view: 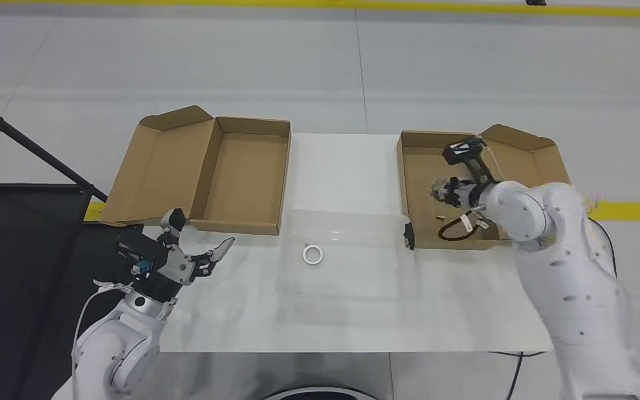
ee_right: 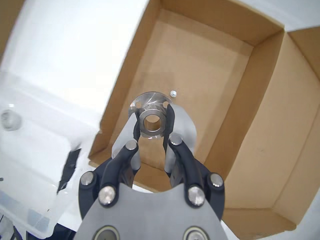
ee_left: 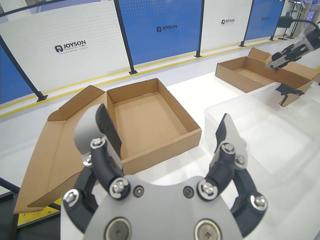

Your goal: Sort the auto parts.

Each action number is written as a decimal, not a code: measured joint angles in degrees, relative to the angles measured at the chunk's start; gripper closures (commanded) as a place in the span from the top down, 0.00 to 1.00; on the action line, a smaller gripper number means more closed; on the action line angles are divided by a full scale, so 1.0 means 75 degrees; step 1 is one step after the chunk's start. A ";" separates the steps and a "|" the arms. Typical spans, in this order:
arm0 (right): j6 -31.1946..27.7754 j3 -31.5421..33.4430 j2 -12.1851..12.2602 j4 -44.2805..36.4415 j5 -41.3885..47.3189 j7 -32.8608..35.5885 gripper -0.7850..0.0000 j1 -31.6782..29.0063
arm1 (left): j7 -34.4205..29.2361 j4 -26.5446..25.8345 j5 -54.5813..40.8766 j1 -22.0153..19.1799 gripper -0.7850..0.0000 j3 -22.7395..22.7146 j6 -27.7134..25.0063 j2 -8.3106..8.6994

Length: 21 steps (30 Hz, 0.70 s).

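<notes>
Right tool is gripping a metal flanged hub inside the right cardboard box.

The fingers are pinching the hub by its collar, with a small screw lying on the box floor just beside it. The left tool is hovering with its fingers spread wide and holding nothing, near the left cardboard box. Between the boxes, a clear bin is sitting on the white worktop, with a white ring lying in it.

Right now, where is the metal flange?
In the right wrist view, the metal flange is held by the right gripper over the right cardboard box, near a small bolt.
</notes>
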 measured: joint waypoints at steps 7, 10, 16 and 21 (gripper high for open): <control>0.0617 -0.0911 -0.0277 0.1590 -0.0246 -0.0041 0.00 0.0855 | 0.0000 0.0000 0.0000 0.0000 1.00 0.0000 0.0000 0.0000; 0.0839 -0.1173 -0.0386 0.2195 -0.0318 -0.0093 0.00 0.1153 | 0.0000 0.0000 0.0000 0.0000 1.00 0.0000 0.0000 0.0000; 0.1057 -0.1478 -0.0539 0.3044 -0.0429 -0.0135 0.00 0.1576 | 0.0000 0.0000 0.0000 0.0000 1.00 0.0000 0.0000 0.0000; 0.1194 -0.1692 -0.0642 0.3456 -0.0594 -0.0067 0.07 0.1784 | 0.0000 0.0000 0.0000 0.0000 1.00 0.0000 0.0000 0.0000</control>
